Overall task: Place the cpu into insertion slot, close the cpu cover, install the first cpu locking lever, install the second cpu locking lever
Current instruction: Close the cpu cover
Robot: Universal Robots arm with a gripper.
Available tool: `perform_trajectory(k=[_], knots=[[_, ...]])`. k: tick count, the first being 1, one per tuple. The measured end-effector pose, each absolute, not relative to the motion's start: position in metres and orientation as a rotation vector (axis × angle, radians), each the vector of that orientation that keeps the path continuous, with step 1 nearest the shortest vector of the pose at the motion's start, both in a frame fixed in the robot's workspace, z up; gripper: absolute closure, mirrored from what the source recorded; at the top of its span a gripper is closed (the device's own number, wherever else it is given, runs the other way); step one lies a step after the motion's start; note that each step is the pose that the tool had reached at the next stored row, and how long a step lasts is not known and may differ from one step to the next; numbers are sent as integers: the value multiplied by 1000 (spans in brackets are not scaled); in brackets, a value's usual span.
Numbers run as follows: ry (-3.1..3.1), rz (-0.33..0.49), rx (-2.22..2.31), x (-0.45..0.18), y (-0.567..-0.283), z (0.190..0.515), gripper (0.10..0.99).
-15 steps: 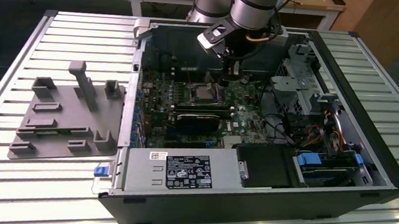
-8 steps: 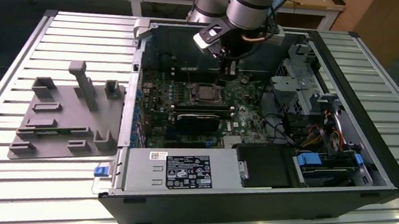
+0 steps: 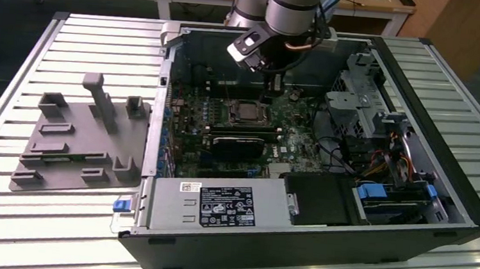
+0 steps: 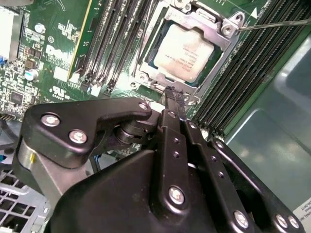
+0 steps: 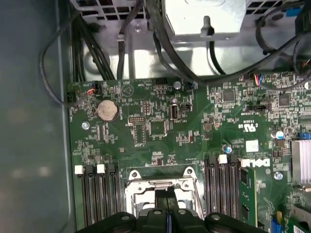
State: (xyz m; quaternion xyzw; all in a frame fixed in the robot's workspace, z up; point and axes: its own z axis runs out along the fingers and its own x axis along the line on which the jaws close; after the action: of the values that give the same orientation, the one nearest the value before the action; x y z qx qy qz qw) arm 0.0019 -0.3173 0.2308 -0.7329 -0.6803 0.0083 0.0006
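Gripper [image 4: 171, 96] pinched shut, tips at cpu cover [image 4: 209, 20] edge; cpu [image 4: 187, 51] seated beneath

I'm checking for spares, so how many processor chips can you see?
1. The chip lies on the green board, inside the window of the metal cover, just beyond the claw. Others could be hidden.

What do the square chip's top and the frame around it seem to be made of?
The pale silver-grey square cpu has a top that looks like matte metal: flat, soft sheen, faint print. The dull silver square cpu cover looks like stamped sheet metal, perhaps steel: thin bent edges, brighter glints.
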Motion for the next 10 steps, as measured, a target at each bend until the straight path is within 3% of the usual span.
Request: perform_trajectory(k=[10], knots=[[-2167, -40, -2325, -16, -317, 228, 984]])
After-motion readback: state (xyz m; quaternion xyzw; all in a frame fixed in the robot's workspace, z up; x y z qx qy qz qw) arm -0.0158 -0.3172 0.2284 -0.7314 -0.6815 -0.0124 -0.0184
